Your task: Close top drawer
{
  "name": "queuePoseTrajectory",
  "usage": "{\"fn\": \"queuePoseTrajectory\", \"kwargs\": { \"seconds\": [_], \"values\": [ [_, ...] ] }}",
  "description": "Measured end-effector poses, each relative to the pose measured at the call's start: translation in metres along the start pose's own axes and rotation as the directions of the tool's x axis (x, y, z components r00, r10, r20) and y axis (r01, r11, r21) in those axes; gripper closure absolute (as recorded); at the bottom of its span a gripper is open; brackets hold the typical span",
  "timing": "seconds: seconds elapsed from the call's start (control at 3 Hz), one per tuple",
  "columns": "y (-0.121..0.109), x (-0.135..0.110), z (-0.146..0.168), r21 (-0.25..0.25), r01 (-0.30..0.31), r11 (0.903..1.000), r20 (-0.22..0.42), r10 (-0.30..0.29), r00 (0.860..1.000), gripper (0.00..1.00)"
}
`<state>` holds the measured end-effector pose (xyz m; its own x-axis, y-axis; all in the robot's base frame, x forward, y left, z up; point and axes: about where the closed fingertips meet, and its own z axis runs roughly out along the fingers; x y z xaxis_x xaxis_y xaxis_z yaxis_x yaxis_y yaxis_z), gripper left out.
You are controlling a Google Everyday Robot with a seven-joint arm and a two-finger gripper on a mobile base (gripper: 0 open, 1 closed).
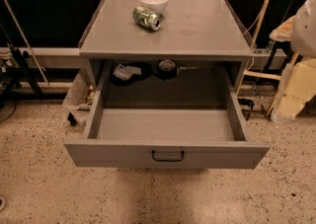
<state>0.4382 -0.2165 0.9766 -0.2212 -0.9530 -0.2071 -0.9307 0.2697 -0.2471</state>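
1. The drawer [167,125] stands pulled far out of the cabinet [197,35], towards the camera; its front spans the lower part of the view, and the handle [168,156] sits at the middle of that front.
2. The front's long axis runs left to right across the view; the travel axis runs at right angles to it, from the camera back into the cabinet; closing looks to call for a push on the front, straight along that line, near the handle so the drawer does not skew.
3. The gripper shows at the right edge of this view; it is spread wide, and the drawer lies to the left of it and lower down; the pale shape [305,20] at the right edge is part of the arm.
4. On the cabinet top, well back from the drawer front, a bowl [154,2] stands with a can [147,18] on its side just beside it; neither lies in the drawer's path.
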Motion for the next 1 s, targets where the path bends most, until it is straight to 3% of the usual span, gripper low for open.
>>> {"fn": "queuePoseTrajectory", "kwargs": {
  "seconds": [0.33,0.67,1.0],
  "values": [
    [0.0,0.0,0.0,0.002,0.001,1.0,0.0,-0.001,1.0,0.0],
    [0.02,0.002,0.034,-0.061,0.031,0.9977,-0.026,-0.032,0.999,0.0],
    [0.066,-0.001,0.106,-0.175,0.07,0.9822,0.041,-0.064,0.997,0.0]
  ]
}}
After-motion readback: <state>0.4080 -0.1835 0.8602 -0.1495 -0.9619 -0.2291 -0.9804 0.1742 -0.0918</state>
